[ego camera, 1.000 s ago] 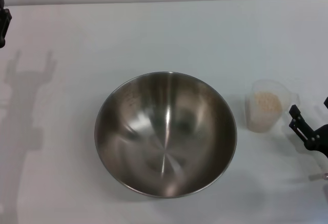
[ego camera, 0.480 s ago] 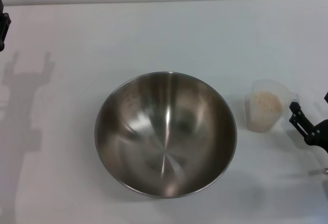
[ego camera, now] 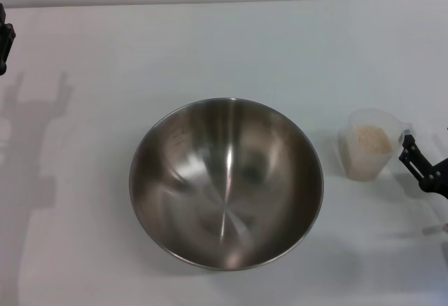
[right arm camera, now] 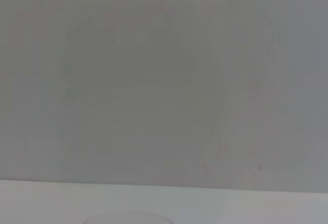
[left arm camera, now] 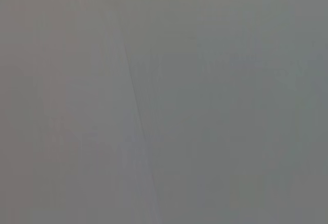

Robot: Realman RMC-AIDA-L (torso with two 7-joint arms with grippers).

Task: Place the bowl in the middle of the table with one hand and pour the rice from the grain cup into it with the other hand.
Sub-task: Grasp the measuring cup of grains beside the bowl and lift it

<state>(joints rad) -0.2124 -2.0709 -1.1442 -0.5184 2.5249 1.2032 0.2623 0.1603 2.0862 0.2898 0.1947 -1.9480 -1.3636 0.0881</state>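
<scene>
Right claw (ego camera: pixel 409 153) touches grain cup (ego camera: pixel 366 153); table (ego camera: pixel 224 47) edge.

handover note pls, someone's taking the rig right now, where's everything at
Right gripper: at the table's right edge, touching the cup's handle side; grasp not confirmed.
Left gripper: parked at the far left edge.
Bowl: mid-table, upright, empty.
Cup: upright on the table right of the bowl, apart from it, rice inside.
Done: bowl placed.
Left: lift cup, pour rice into bowl.

white table (ego camera: pixel 210 47), steel bowl (ego camera: pixel 226 182) mid-table, grain cup (ego camera: pixel 367 153) beside
</scene>
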